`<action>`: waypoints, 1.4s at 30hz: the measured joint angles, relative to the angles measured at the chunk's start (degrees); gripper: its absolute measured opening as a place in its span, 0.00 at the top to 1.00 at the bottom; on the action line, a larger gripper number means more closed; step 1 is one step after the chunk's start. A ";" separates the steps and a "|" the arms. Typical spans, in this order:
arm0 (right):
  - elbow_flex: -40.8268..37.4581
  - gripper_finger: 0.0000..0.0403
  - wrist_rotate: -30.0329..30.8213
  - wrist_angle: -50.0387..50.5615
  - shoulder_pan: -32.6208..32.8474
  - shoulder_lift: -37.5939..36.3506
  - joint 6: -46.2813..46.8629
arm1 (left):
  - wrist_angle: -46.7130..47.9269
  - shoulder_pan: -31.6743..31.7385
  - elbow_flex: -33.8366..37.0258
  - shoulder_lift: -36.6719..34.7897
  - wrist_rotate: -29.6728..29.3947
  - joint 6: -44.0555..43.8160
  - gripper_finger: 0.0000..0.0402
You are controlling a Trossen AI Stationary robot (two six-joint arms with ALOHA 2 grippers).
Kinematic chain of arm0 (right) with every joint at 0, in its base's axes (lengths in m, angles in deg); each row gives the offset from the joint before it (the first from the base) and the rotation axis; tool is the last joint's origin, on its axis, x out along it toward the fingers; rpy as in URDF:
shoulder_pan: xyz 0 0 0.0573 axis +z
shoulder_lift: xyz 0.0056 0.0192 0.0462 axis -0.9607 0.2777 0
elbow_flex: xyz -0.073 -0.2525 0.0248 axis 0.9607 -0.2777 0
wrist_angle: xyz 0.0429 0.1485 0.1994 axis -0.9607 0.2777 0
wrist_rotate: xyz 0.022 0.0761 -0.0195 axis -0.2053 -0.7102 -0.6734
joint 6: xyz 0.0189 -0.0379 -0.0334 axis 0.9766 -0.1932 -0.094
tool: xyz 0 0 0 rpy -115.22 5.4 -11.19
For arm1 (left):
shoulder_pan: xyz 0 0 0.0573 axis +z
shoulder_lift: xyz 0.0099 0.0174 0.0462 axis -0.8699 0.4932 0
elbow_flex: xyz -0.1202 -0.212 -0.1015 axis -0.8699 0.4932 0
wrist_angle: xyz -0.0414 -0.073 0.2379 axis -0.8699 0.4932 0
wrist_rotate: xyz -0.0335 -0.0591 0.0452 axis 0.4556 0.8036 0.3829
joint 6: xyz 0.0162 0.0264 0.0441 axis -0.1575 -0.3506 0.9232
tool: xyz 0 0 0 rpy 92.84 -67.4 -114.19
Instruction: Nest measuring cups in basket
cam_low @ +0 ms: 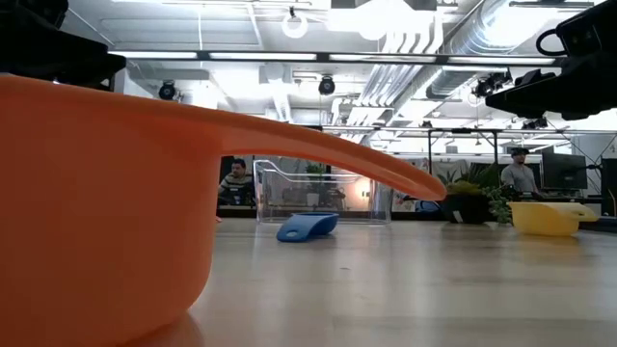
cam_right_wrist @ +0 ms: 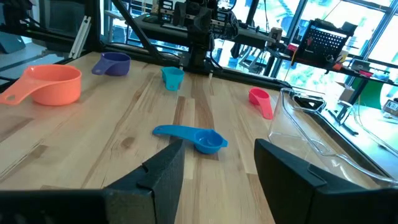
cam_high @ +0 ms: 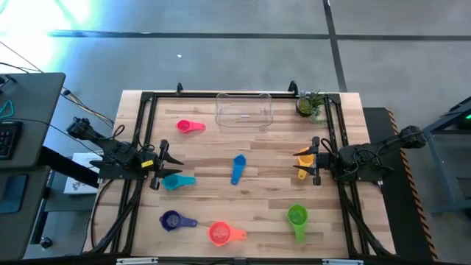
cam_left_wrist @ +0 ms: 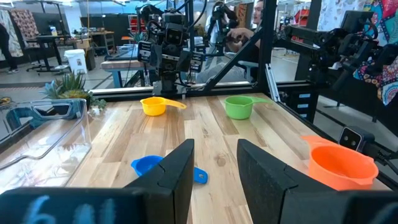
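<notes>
The desk (cam_high: 243, 199) is a pale wood-plank top edged by a black frame. On it lie seven cups, well apart: pink (cam_high: 190, 126), teal (cam_high: 179, 181), blue (cam_high: 238, 168), purple (cam_high: 175, 220), red-orange (cam_high: 222, 233), green (cam_high: 297, 220) and yellow (cam_high: 305, 165). The clear basket (cam_high: 243, 110) stands at the far edge, with a small potted plant (cam_high: 311, 104) in the far right corner.

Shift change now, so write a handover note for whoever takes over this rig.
Left gripper open, empty, at the left side above the teal cup.
Right gripper open, empty, at the right side over the yellow cup.
Basket at the far edge, with no cup in it.
Pink, blue, purple, orange, green cups loose on the table.
Done: nothing.
Left: all seven cups.
</notes>
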 joint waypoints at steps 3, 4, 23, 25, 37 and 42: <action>0.00 0.53 0.01 -0.01 0.00 0.01 0.00 | 0.00 0.01 0.00 0.00 0.00 0.00 0.72; -0.01 0.53 0.01 0.00 0.00 0.02 0.00 | 0.00 0.00 0.00 0.00 0.00 -0.02 0.72; 0.00 0.53 0.01 -0.01 0.00 0.01 0.00 | -0.46 0.01 -1.00 0.02 -0.95 -5.11 0.72; 0.00 0.53 0.02 0.01 0.00 0.00 0.01 | -0.65 0.01 -2.39 0.04 -1.40 -5.48 0.72; 0.00 0.53 0.01 0.01 0.00 0.01 0.00 | 1.12 0.01 -16.35 13.37 -3.26 -3.51 0.72; 0.00 0.53 0.00 -0.01 0.00 0.02 0.00 | 7.13 0.01 -25.20 25.16 -5.75 -6.64 0.72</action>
